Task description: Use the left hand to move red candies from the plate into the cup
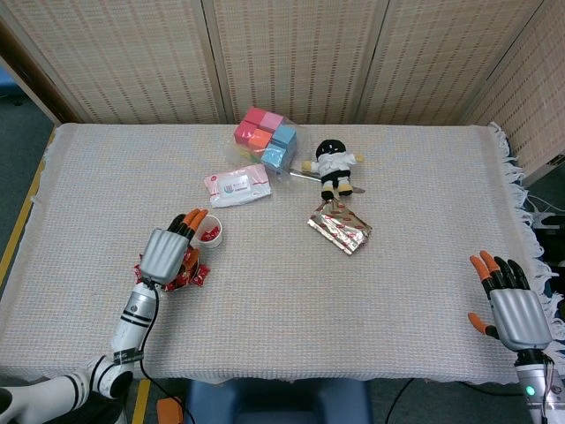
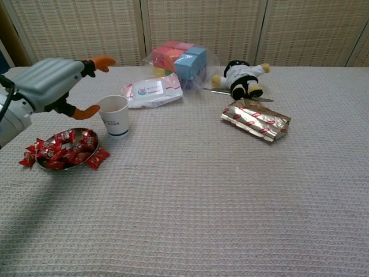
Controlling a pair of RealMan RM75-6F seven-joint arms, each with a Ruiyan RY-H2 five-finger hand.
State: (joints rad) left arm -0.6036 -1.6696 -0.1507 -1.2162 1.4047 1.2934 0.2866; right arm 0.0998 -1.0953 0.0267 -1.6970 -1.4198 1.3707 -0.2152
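A white paper cup point(image 1: 210, 232) point(image 2: 113, 115) stands on the cloth with red candies showing inside it in the head view. Left of it a small metal plate point(image 2: 91, 136) holds several red wrapped candies point(image 2: 62, 149) point(image 1: 194, 275), some spilling over its rim. My left hand point(image 1: 165, 253) point(image 2: 51, 85) hovers above the plate, just left of the cup, fingers spread and holding nothing. My right hand point(image 1: 512, 306) hovers open at the table's near right corner, seen only in the head view.
Behind the cup lies a pack of wipes point(image 1: 236, 186) point(image 2: 151, 90). Coloured blocks in a clear bag point(image 1: 266, 139) point(image 2: 180, 58), a small doll point(image 1: 334, 166) point(image 2: 243, 77) and a foil snack pack point(image 1: 340, 227) point(image 2: 256, 120) lie further back and right.
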